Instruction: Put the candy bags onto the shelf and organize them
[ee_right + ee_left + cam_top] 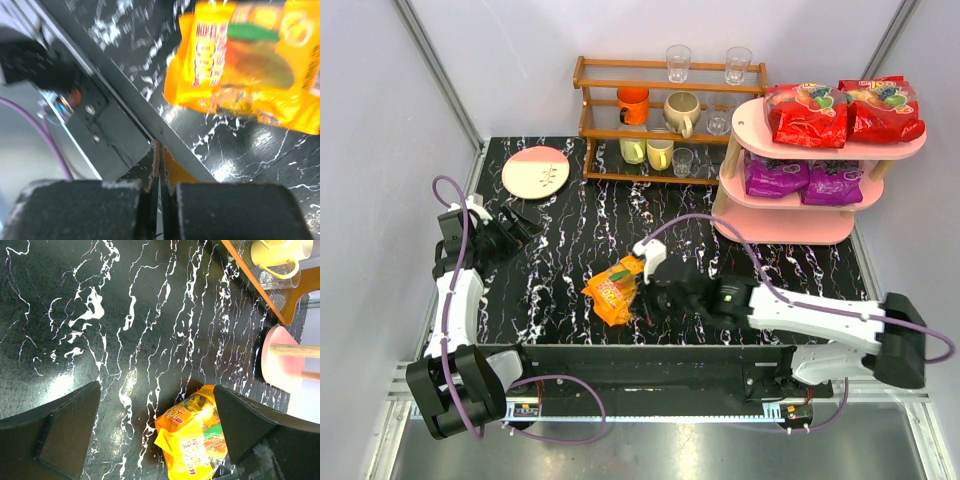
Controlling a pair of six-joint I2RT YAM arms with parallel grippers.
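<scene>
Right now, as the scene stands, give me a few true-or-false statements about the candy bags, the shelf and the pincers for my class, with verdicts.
1. Two red bags lie on the top tier of the shelf. True.
2. The purple bags lie on the table. False: they sit on the middle tier.
3. The right pincer is shut and empty. True.
4. The left pincer holds a bag. False: it is open and empty.

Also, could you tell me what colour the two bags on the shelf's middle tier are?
Both bags are purple, clearest in the top external view.
</scene>
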